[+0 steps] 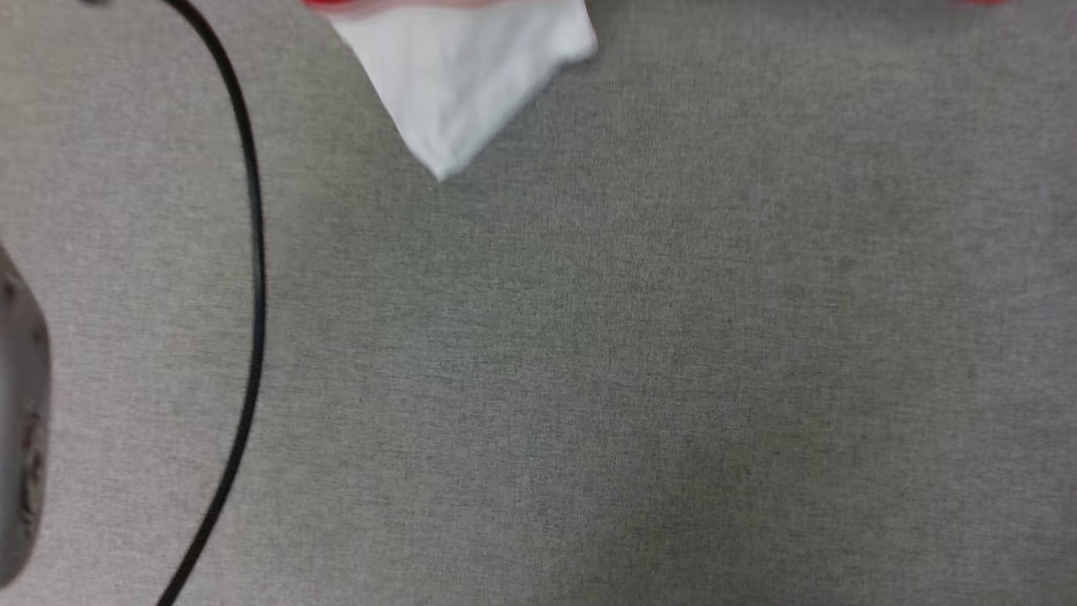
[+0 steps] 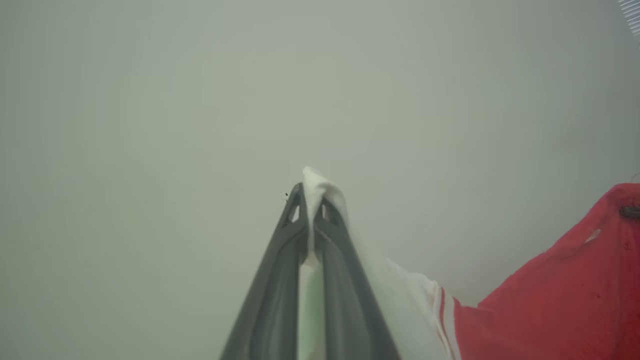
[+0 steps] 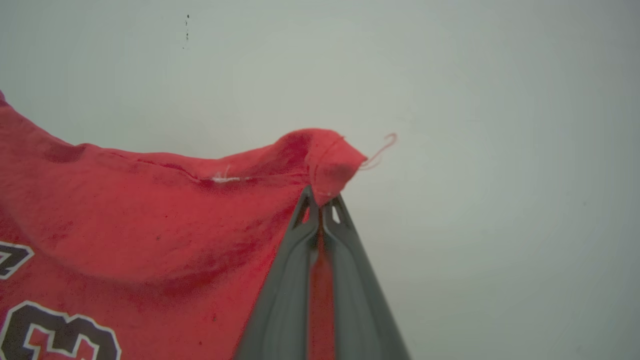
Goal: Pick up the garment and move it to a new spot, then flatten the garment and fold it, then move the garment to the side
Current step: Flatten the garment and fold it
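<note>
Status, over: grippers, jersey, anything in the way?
Left gripper shut on white sleeve. Right gripper shut on red corner. Jersey held up between them. Black cable lies on grey surface, left side.

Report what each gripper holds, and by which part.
Both hold the garment: the left gripper pinches a fold of its white sleeve, the right gripper a red hemmed corner.

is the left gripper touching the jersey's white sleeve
Touching. The left wrist view shows the left gripper shut on the jersey's white sleeve, with the cloth pinched between the jaws and bunched over the tips.
</note>
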